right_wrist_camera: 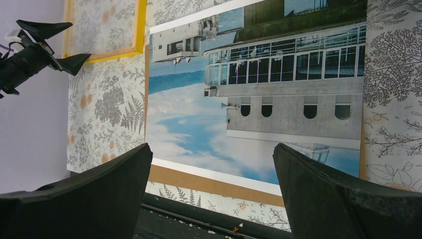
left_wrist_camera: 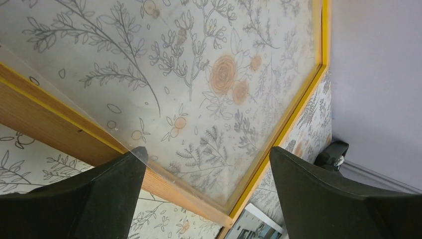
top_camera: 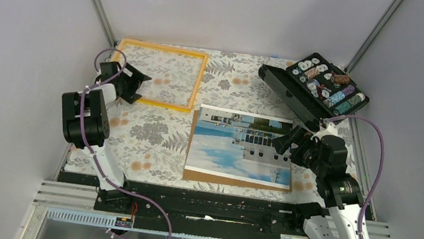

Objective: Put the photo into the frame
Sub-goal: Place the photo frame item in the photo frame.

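The orange-yellow frame [top_camera: 161,47] lies flat at the table's back left, its clear pane showing the floral cloth beneath. My left gripper [top_camera: 142,89] hovers open over the frame's near edge; in the left wrist view the left gripper [left_wrist_camera: 207,149] has nothing between its fingers, and the frame's near corner [left_wrist_camera: 293,112] lies below it. The photo [top_camera: 239,150] lies face up on its brown backing in the middle, apart from the frame. At the photo's right edge my right gripper [top_camera: 285,139] is open and empty. The right wrist view shows the right gripper [right_wrist_camera: 211,147] above the photo [right_wrist_camera: 249,99].
A black case [top_camera: 323,87] of small round parts stands open at the back right, its lid tilted toward the photo. Grey walls close in on both sides and at the back. A black rail [top_camera: 205,201] runs along the near table edge.
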`<control>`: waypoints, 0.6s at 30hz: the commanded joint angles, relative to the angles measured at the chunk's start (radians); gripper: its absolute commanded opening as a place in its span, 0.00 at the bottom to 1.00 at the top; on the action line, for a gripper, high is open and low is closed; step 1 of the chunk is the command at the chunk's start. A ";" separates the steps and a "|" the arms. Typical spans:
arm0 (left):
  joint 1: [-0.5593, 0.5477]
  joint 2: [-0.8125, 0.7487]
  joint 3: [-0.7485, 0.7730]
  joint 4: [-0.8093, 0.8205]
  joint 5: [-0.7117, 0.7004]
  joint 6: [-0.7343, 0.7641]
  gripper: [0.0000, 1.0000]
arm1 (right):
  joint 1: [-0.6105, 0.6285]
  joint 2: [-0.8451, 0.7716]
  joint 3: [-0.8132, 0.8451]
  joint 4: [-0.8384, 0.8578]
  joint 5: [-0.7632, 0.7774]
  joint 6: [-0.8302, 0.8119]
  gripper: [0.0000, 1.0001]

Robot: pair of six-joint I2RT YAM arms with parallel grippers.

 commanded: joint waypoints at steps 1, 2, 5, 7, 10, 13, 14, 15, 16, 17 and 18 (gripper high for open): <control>0.007 -0.010 0.044 -0.121 0.048 0.034 0.99 | 0.013 -0.010 -0.007 0.035 -0.011 0.001 1.00; 0.006 -0.006 0.054 -0.141 0.066 0.037 0.99 | 0.014 -0.011 -0.008 0.035 -0.010 0.000 1.00; 0.005 -0.030 0.034 -0.168 0.093 0.029 0.99 | 0.017 -0.015 -0.009 0.035 -0.008 -0.008 1.00; 0.004 -0.062 0.021 -0.206 0.080 0.043 0.99 | 0.019 -0.015 -0.014 0.039 -0.008 -0.017 1.00; 0.005 -0.113 0.014 -0.265 0.024 0.096 0.99 | 0.023 -0.011 -0.019 0.054 -0.026 -0.045 1.00; 0.004 -0.115 0.023 -0.327 0.030 0.135 0.99 | 0.032 0.016 -0.004 0.076 -0.073 -0.102 1.00; 0.004 -0.116 0.019 -0.333 0.043 0.143 0.99 | 0.035 0.038 0.013 0.075 -0.085 -0.123 1.00; 0.004 -0.120 0.010 -0.341 0.052 0.149 0.99 | 0.037 0.066 0.024 0.072 -0.097 -0.141 1.00; 0.004 -0.128 0.004 -0.348 0.058 0.158 0.99 | 0.042 0.096 0.031 0.075 -0.113 -0.145 1.00; 0.003 -0.137 -0.004 -0.356 0.061 0.165 0.99 | 0.049 0.129 0.040 0.081 -0.133 -0.148 1.00; 0.004 -0.150 -0.011 -0.369 0.063 0.172 0.99 | 0.062 0.164 0.050 0.087 -0.145 -0.148 1.00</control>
